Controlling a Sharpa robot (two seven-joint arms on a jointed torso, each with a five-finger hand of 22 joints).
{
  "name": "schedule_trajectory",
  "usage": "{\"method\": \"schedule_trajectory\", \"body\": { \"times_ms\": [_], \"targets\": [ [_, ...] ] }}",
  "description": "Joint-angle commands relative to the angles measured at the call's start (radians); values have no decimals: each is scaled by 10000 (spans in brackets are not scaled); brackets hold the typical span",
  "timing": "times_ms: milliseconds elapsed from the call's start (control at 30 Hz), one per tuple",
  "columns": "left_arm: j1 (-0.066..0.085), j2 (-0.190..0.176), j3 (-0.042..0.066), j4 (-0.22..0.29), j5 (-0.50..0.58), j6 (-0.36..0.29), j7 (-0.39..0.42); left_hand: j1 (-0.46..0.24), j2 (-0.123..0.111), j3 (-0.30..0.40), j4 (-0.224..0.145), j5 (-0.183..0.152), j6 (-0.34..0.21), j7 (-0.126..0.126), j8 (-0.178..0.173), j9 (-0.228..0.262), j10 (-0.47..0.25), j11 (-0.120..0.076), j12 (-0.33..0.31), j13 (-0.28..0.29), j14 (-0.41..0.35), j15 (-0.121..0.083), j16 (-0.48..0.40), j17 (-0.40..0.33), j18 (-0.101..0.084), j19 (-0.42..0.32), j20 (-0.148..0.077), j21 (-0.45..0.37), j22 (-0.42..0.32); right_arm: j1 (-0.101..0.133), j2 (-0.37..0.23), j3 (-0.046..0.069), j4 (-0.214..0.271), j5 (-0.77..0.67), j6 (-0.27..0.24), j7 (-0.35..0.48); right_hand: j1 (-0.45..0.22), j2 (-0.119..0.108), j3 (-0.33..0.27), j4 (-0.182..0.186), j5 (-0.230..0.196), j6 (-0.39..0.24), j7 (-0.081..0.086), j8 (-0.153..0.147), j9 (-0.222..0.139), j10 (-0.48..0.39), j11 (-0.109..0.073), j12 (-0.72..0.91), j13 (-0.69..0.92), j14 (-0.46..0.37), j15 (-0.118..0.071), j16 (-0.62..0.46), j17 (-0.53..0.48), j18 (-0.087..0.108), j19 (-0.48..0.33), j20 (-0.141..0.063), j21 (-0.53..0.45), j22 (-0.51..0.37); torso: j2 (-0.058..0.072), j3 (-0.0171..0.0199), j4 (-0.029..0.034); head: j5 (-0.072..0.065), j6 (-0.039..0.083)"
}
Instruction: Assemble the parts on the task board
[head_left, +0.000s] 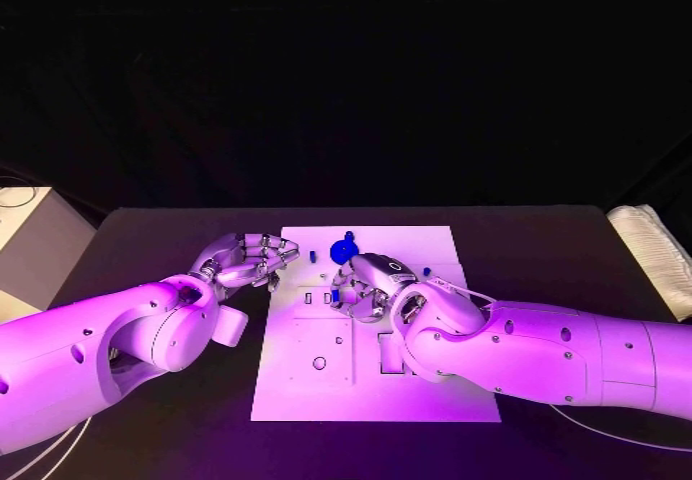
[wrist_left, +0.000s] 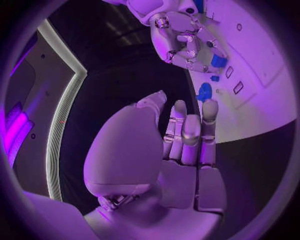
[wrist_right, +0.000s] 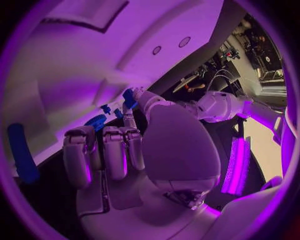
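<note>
While holding a small blue part at the fingertips of the right hand over the task board, left hand empty beside, judged early, with loose parts still unplaced

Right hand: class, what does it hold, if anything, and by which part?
The right hand pinches a small blue part at its fingertips over the task board; which part of the piece cannot be told.

A dark surface stands against a black backdrop, a pale cabinet at one side, a white cushion at the other
</note>
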Motion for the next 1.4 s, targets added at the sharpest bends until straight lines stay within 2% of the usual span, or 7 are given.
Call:
{"method": "schedule_trajectory", "body": {
  "times_ms": [33, 133, 333, 700, 1133, 1400],
  "targets": [
    [10, 27, 6, -3, -149, 129, -166, -91, -31, 60, 19, -11, -52, -1, 49, 15, -95, -2, 72, 15, 107, -3, 53, 40, -140, 98, 6, 37, 17, -38, 29, -2, -18, -556, 379, -180, -136, -108, 23, -58, -23, 32, -6, 64, 102, 1029, -72, 61, 2634, 1041, -38, 64, 2631, -145, 1046, -84, 22, 2634, -8, 5, 14, -7, -39],
    [10, 24, 6, -6, -157, 135, -203, -93, -31, 69, 20, -10, -69, 6, 56, 14, -107, 0, 113, 29, 125, -2, 79, 71, -141, 103, 6, 47, 22, -51, 17, -4, -43, -641, 406, -223, -164, -125, 20, -60, -50, 30, -5, 74, 106, 1029, -71, 61, 2634, 1041, -37, 64, 2631, -145, 1046, -84, 22, 2634, -11, -2, 21, 7, -53],
    [10, 2, 6, -6, -172, 144, -246, -94, -32, 71, 20, -10, -77, 9, 57, 13, -112, 2, 123, 33, 124, -1, 81, 69, -142, 105, 6, 50, 25, -66, 31, -7, -84, -710, 423, -229, -213, -170, 11, -63, -32, 16, -2, 85, 109, 1029, -69, 61, 2634, 1041, -36, 64, 2631, -145, 1046, -85, 22, 2634, 5, -5, -20, 46, -33],
    [10, -23, 7, -4, -185, 178, -277, -98, -34, 78, 23, -10, -105, 19, 58, 10, -131, 12, 155, 43, 151, 3, 111, 118, -147, 121, 7, 65, 46, -94, 71, -9, -158, -729, 463, -230, -323, -256, -4, -57, -13, -61, 20, 81, 103, 1029, -53, 61, 2634, 1041, -27, 64, 2631, -145, 1046, -81, 22, 2634, -13, -18, 26, -4, -19],
    [10, -33, 7, -33, -194, 246, -317, -114, -34, 100, 27, -12, -156, 34, 86, 7, -171, 26, 281, 81, 349, 18, 283, 437, -172, 225, 15, 152, 176, -107, 100, -12, -223, -728, 577, -223, -691, -556, -119, 13, -109, -760, 297, -244, -73, 975, 187, -6, 2581, 1041, 170, 64, 2631, -145, 1046, 70, 22, 2634, -5, -4, -1, 14, 9],
    [9, -43, 7, -86, -241, 303, -346, -119, -36, 113, 25, -12, -181, 39, 106, 7, -185, 31, 367, 107, 421, 24, 357, 557, -184, 276, 20, 198, 240, -106, 90, -12, -217, -700, 627, -128, -780, -700, -644, 131, -611, -1177, 437, -491, -238, 831, 326, -181, 2445, 1041, 303, 64, 2631, -145, 1046, 211, 22, 2634, -6, 4, 11, 23, -9]
  ]
}}
